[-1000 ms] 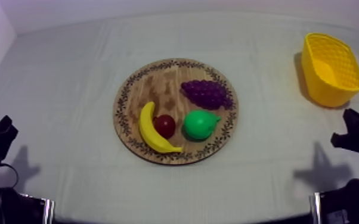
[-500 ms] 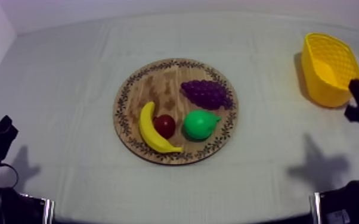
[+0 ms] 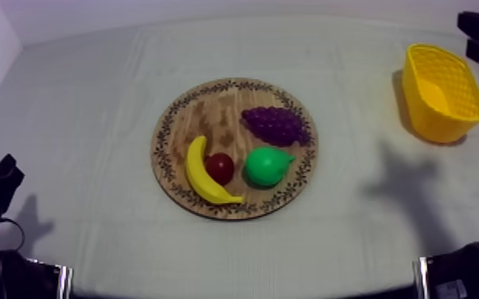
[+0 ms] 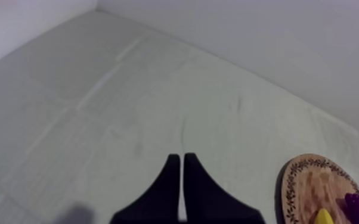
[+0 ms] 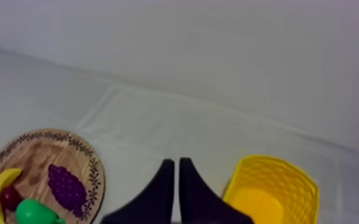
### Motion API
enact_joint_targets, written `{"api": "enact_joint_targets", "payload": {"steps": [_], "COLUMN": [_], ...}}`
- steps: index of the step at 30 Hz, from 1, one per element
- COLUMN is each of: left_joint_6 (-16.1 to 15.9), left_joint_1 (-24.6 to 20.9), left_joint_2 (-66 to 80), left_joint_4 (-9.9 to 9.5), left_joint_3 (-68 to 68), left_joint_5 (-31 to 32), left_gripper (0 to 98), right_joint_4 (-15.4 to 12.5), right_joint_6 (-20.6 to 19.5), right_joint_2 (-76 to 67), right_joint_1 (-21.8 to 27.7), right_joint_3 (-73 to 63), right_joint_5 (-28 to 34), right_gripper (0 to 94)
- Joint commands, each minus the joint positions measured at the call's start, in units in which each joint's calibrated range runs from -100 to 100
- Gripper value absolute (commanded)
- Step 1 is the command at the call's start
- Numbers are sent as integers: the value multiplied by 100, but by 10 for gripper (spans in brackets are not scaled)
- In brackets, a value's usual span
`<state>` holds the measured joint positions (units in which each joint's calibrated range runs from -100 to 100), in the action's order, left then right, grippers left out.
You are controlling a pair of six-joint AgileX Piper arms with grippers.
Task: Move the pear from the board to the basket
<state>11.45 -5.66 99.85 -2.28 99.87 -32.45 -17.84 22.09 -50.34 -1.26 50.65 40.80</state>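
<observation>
creased grey-white cloth [image 3: 83, 103], plain pale wall [image 3: 211, 9] behind

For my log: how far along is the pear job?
Done: nothing; the pear lies on the board. In hand: the right pincer, shut and empty, hovers near the basket. Left: grasp the pear, carry it, drop it in.

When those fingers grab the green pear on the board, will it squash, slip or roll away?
Probably no squashing: the pear looks like hard toy plastic. Its smooth, rounded skin may slip. Lying sideways on the flat wooden board, it could roll if nudged.
</observation>
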Motion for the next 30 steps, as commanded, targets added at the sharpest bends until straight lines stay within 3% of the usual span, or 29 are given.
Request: {"api": "enact_joint_targets", "payload": {"steps": [1,4,12,19,25,30], "left_joint_6": [-2,-1,0,0,0,-1], "left_joint_1": [-2,-2,-2,-2,-2,-2], "left_joint_2": [-2,-2,-2,-2,-2,-2], "left_joint_4": [0,0,0,0,0,0], "left_joint_3": [2,2,2,2,2,2], "left_joint_5": [-5,-5,-5,-5,-5,-5], "left_gripper": [1,1,1,1,1,1], "right_joint_4": [5,75,-81,237,666,774], "right_joint_6": [160,200,673,1197,1256,1166], "right_joint_2": [781,1313,2484,3223,3685,4009], "right_joint_1": [-238,-652,-1765,-2624,-3023,-3142], "right_joint_3": [-772,-1185,-1878,-1589,-1110,-776], "right_joint_5": [401,842,2116,2635,2285,1631], "right_gripper": [6,30,59,128,304,412]}}
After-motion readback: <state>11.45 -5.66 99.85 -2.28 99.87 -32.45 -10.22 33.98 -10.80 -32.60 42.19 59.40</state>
